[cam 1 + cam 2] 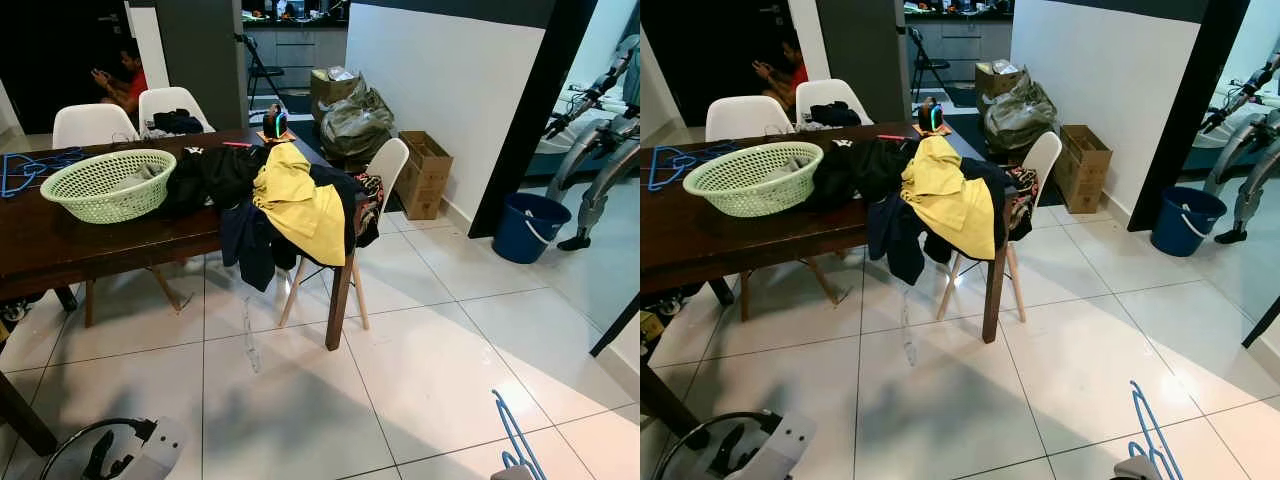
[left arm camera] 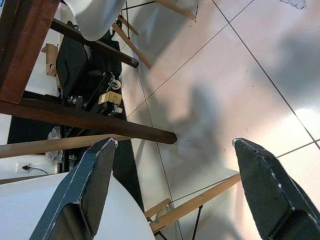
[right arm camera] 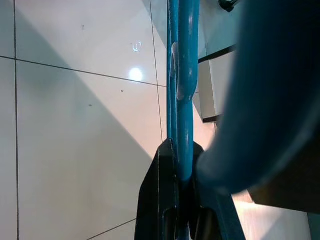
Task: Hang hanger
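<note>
Carrying the blue hanger [image 3: 182, 75] pinched thin between our right gripper [image 3: 181, 200] fingers at five o'clock, left gripper [image 2: 172, 192] spread wide and idle, we risk it twisting loose or snagging the table [image 1: 120, 235] at ten o'clock.

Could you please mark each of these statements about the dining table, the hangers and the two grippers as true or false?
1. The right gripper is shut on a blue hanger. True.
2. The left gripper holds a shirt. False: its fingers are spread apart with nothing between them, above the tiled floor.
3. The green basket sits on the floor. False: it stands on the dark table.
4. A yellow garment drapes over the table's corner. True.
5. More blue hangers lie on the table beside the basket. True.
6. The blue bucket stands on a chair. False: it stands on the floor by the wall.
</note>
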Controlling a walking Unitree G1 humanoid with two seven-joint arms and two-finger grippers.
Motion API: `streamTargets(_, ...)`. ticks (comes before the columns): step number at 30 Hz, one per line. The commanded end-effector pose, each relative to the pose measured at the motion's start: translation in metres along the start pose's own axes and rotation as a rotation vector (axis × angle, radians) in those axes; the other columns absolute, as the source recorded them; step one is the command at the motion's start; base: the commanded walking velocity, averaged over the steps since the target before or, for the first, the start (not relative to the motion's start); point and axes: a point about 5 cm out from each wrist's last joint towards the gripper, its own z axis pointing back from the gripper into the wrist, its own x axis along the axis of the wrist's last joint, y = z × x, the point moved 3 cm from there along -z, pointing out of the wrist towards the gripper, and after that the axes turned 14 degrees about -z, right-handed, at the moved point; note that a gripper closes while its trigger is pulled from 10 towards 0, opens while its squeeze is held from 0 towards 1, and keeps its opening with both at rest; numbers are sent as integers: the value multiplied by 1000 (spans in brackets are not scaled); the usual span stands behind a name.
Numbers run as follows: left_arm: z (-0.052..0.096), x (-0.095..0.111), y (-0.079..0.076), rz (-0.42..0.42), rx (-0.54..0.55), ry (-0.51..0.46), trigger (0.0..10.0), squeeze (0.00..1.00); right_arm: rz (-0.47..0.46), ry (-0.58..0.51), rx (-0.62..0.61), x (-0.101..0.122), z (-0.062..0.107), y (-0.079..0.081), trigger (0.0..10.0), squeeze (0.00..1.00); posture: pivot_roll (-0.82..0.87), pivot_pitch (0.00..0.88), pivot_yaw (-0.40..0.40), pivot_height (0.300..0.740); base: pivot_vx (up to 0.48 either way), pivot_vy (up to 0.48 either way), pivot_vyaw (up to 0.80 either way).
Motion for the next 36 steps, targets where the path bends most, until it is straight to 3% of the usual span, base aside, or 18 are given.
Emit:
streamTargets(1,1,-2,1,1,9,6,10000,0,-14,1,-3,-1,1,0,10000,0,-11,0,-37,740,0,0,0)
streamTargets(36,-3,-3,5,0,4,15,10000,0,-15,-2,2,4,-1,5,10000,0,-26,0,14,740,0,0,0)
